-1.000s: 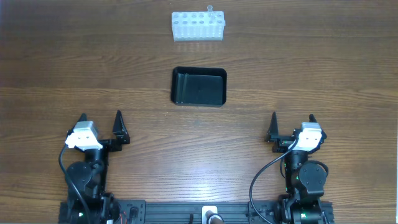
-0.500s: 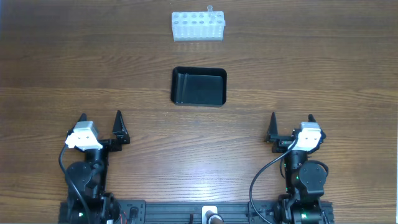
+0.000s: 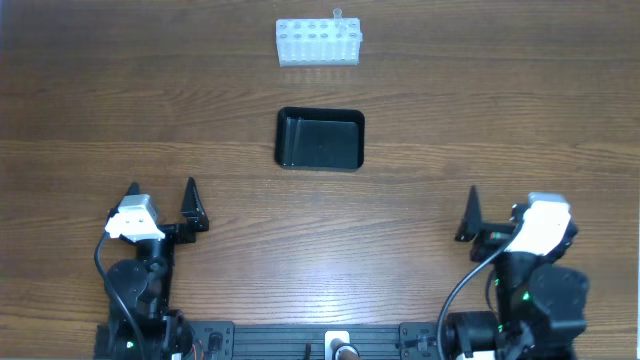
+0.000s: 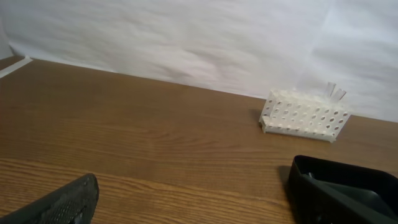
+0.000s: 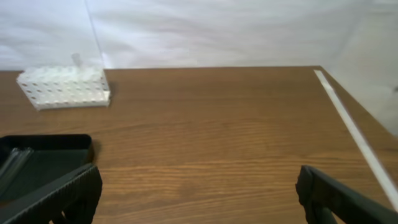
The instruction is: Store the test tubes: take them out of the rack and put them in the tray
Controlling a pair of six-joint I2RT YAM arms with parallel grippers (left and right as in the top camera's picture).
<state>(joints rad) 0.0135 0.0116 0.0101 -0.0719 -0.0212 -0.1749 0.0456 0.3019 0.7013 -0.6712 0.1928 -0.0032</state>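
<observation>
The white test tube rack [image 3: 318, 42] stands at the far middle of the table, with one clear tube [image 3: 338, 14] sticking up at its right end. The black tray [image 3: 320, 139] lies just in front of it. In the right wrist view, faint clear tubes [image 5: 12, 160] seem to lie in the tray [image 5: 46, 144], with the rack [image 5: 64, 87] behind it. My left gripper [image 3: 161, 198] is open near the table's front left, holding nothing. My right gripper [image 3: 497, 220] is open at the front right, also holding nothing. The left wrist view shows the rack [image 4: 303, 114] and the tray [image 4: 348, 171].
The brown wooden table [image 3: 480, 120] stretches wide around the rack and tray. Its right edge [image 5: 348, 124] runs along a pale strip in the right wrist view. A white wall [image 4: 186, 37] rises behind the rack.
My right arm has swung to the right and slightly toward the front edge. The left arm, the rack and the tray have not moved.
</observation>
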